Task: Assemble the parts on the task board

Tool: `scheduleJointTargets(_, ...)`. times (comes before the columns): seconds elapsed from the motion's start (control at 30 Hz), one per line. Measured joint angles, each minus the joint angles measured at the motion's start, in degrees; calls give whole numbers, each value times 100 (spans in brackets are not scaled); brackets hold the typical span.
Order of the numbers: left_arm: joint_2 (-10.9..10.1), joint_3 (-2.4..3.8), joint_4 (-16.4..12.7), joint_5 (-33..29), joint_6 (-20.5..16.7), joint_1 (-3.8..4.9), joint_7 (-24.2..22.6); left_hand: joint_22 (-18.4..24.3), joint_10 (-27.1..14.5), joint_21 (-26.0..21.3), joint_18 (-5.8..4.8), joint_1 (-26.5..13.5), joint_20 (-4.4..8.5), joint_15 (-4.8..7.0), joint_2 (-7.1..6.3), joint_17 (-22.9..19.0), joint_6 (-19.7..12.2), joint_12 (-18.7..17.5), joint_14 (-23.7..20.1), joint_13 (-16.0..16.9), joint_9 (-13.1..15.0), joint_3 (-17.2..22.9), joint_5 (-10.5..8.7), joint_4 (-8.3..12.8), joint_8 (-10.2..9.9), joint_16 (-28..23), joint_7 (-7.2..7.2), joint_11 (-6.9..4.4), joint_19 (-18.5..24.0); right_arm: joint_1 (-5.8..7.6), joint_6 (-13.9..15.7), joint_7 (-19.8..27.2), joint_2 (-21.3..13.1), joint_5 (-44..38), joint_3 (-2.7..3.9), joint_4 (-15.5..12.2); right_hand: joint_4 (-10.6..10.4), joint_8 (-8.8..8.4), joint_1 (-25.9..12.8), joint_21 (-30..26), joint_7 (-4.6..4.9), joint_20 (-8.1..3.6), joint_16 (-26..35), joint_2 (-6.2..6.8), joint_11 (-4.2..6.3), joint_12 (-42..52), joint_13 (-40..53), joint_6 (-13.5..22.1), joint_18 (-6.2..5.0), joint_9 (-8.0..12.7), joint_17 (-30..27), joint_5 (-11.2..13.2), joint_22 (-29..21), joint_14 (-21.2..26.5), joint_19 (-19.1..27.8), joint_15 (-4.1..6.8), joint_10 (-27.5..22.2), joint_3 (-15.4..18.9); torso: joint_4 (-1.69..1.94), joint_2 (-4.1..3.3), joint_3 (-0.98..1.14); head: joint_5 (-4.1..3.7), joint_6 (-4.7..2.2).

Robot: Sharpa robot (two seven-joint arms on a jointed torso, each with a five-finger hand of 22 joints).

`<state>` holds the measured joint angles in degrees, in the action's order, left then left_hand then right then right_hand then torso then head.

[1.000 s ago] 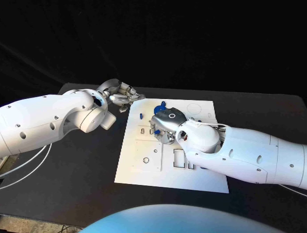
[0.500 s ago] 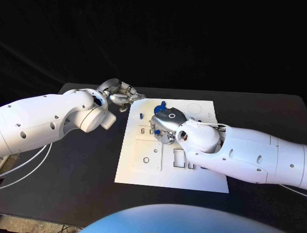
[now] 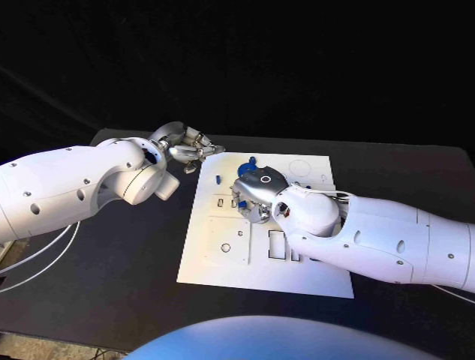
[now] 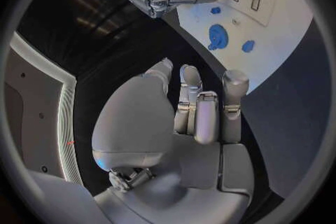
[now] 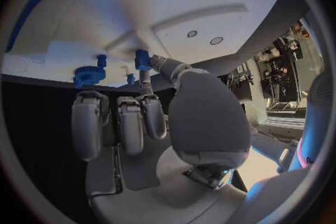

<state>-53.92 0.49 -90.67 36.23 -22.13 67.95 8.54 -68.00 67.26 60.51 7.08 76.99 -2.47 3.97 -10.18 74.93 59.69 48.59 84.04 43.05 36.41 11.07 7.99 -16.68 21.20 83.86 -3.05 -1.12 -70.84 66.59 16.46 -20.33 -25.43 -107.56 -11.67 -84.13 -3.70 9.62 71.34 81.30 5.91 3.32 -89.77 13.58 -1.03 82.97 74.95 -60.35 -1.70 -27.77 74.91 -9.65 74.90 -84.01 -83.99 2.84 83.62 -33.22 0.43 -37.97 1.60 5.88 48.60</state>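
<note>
The white task board (image 3: 224, 264) lies in the middle of the table. My right hand (image 3: 256, 192) hovers low over its upper part and pinches a small blue part (image 5: 143, 59) between thumb and a finger, close to the board surface (image 5: 105, 11). A blue gear-shaped part (image 3: 249, 161) and a small blue piece (image 3: 214, 178) sit near the board's far edge. The same gear (image 4: 217, 37) shows in the left wrist view, beside another blue piece (image 4: 248, 46). My left hand (image 3: 183, 147) hangs just off the board's far left corner, its fingers (image 4: 204, 112) curled in on nothing.
The board has rectangular cutouts (image 3: 278, 244) and a raised square plate with a hole (image 3: 226, 241) on its near half. Black table (image 3: 118, 255) surrounds the board. My right forearm (image 3: 389, 240) lies across the board's right side.
</note>
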Motion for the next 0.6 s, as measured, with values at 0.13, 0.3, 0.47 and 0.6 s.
scheduleJointTargets(0.13, 0, 0, 5, -1, 1, 0, 1, 0, 0, 0, -1, 0, 0, 0, 0, 0, 0, 0, 0, 0, 0, 0, 0, 0, 0, 0, 0, 0, 0, 0, 6, 3, 1, -1, 0, 0, 17, -62, -21, -44, 37, 21, 0, 24, -44, -39, 0, 103, 1, 28, 0, 0, 4, -2, -4, -39, -45, 17, 3, 0, -1, -1, 0)
scheduleJointTargets(0.3, -1, 0, 10, -2, 1, 0, 1, 1, 0, 0, 0, 0, 0, 0, 0, -1, 0, 0, 0, 0, 0, 0, 0, 0, 0, 0, 0, 0, 0, 0, 11, 10, 1, -2, 0, 0, 24, -84, -21, -45, 57, 33, 0, 69, -61, -58, -1, 135, 0, 41, 0, 26, 5, 19, -8, -59, -61, 24, 3, 0, -1, -1, -1)
scheduleJointTargets(0.47, -2, 0, 12, -3, 1, 0, 2, 1, 0, 0, 0, 0, 0, 0, 0, -1, 0, 0, 0, 0, -1, 0, 0, 0, 0, 0, 0, 0, 0, 0, 16, 19, -2, -2, 0, -2, 38, -107, -44, -45, 78, 50, 0, 92, -71, -72, -1, 155, 0, 50, 0, 35, 4, -1, 8, -79, -72, 39, 3, -1, -1, 1, 1)
scheduleJointTargets(0.6, -3, 0, 13, -4, 1, 0, 2, 1, 0, 0, -1, 0, 0, 0, 0, -1, 0, 0, 0, 1, -10, 0, 0, 0, 0, 0, 0, 0, 0, 0, 22, 25, -10, -3, -1, -19, 38, -107, -44, -45, 78, 50, 0, 92, -71, -72, -1, 155, 0, 54, 0, 48, 4, -1, 8, -79, -72, 39, 3, -1, -1, 3, 7)
